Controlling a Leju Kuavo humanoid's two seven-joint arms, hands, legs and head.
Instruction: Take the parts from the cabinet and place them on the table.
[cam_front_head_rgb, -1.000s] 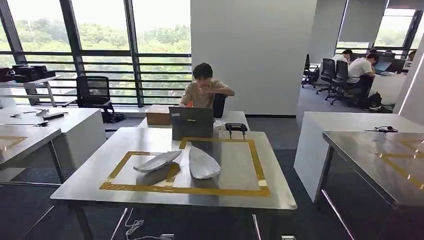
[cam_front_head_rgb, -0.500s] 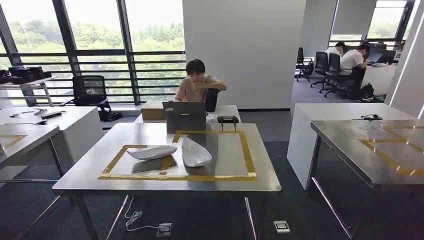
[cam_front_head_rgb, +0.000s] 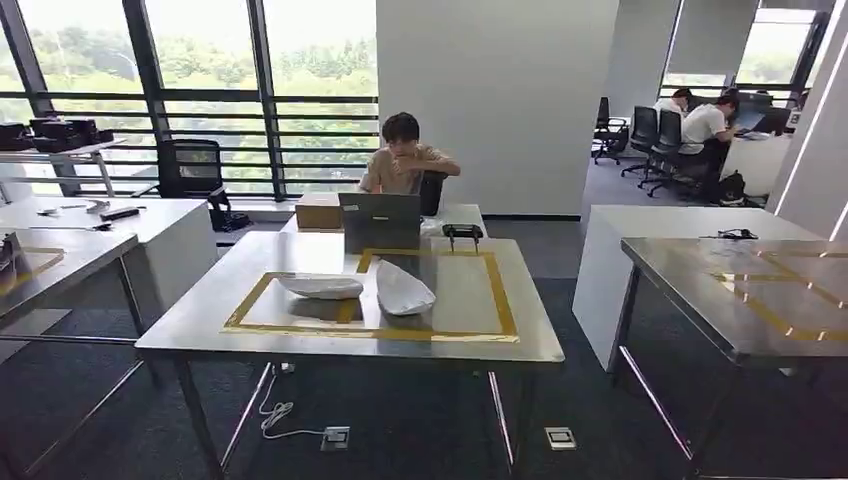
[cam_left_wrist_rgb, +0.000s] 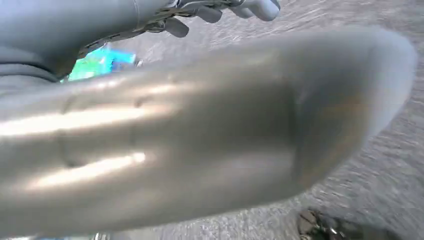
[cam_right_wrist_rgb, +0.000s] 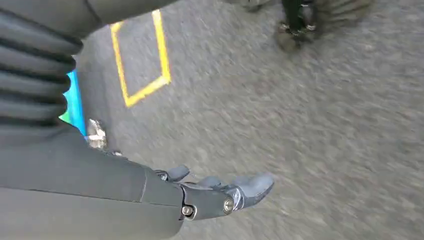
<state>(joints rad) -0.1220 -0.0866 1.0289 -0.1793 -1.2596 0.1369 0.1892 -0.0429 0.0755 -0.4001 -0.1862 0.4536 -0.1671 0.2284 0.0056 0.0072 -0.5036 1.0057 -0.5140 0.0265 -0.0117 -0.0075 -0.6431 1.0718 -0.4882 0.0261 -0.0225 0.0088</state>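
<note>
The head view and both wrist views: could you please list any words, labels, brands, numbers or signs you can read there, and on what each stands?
None can be read.
The laptop lid facing the camera: no legible logo.
The cardboard box: any print too small to read.
The two parts on the table: no markings visible.
The part held by the left hand: blurred, no text visible.
The yellow tape on the floor forms a plain outline, no lettering.

Two pale curved parts (cam_front_head_rgb: 322, 287) (cam_front_head_rgb: 402, 289) lie inside the yellow tape outline (cam_front_head_rgb: 503, 300) on the steel table (cam_front_head_rgb: 300, 347), a person (cam_front_head_rgb: 405, 165) at a laptop (cam_front_head_rgb: 380, 222) behind.
</note>
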